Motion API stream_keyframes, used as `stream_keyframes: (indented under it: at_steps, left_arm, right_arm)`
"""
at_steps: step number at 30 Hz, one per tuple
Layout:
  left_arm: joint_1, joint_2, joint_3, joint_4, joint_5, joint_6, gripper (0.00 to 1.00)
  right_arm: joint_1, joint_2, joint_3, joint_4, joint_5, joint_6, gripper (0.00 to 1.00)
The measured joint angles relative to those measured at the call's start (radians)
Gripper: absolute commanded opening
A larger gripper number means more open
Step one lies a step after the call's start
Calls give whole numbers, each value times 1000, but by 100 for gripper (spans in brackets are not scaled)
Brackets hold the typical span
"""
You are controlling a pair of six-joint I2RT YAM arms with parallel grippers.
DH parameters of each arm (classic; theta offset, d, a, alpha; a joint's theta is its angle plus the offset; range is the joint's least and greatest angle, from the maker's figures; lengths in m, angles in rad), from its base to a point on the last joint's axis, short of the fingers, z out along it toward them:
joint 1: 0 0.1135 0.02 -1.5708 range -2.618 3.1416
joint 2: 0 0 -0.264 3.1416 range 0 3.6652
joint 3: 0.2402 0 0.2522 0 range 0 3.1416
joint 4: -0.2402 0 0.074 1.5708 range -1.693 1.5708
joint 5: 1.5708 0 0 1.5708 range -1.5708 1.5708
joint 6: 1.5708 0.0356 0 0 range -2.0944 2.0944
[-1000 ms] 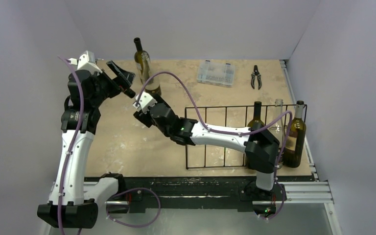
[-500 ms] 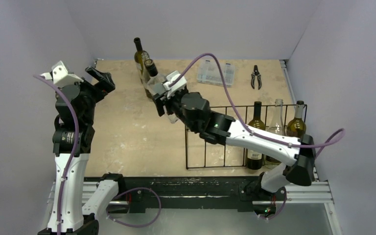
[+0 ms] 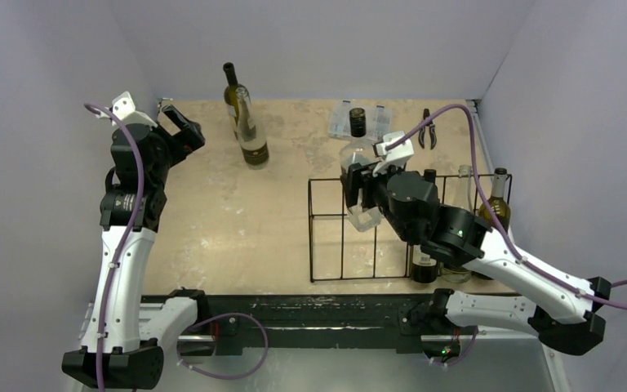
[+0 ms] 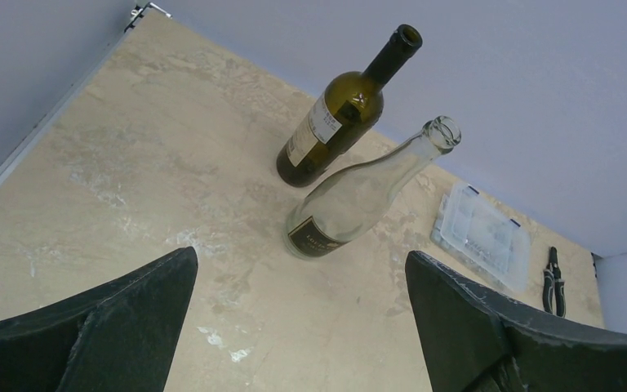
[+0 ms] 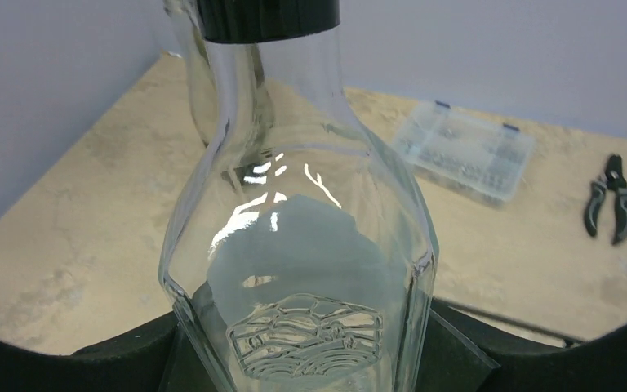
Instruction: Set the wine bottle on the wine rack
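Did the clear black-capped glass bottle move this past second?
Yes: the bottle went right, in the right hand, from two standing bottles to the black wire rack.

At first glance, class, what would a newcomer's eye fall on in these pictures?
The right arm's jaws grip a clear black-capped bottle at the black wire rack. Three bottles already stand at the rack's right end; two more wait at the table's far side.

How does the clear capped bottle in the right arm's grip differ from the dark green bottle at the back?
The clear glass bottle wears a black cap; the dark green glass bottle is uncapped. The right gripper clamps the clear one in its jaws; the green one stands on the table. Both are roughly upright.
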Motion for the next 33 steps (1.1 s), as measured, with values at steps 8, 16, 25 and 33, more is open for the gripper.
stream_keyframes:
  at_steps: [8, 16, 25, 33]
  left_arm:
    - [0, 1, 0, 0, 45, -7, 97]
    - [0, 10, 1, 5, 73, -10, 97]
    - [-2, 14, 1, 6, 80, -11, 97]
    - [-2, 17, 1, 6, 81, -11, 96]
  right_arm:
    - [-10, -143, -91, -326, 42, 220, 0]
    - [-10, -164, -133, -535, 68, 418, 0]
    - [-29, -122, -218, -597, 105, 586, 0]
    - [-69, -64, -333, -553, 105, 631, 0]
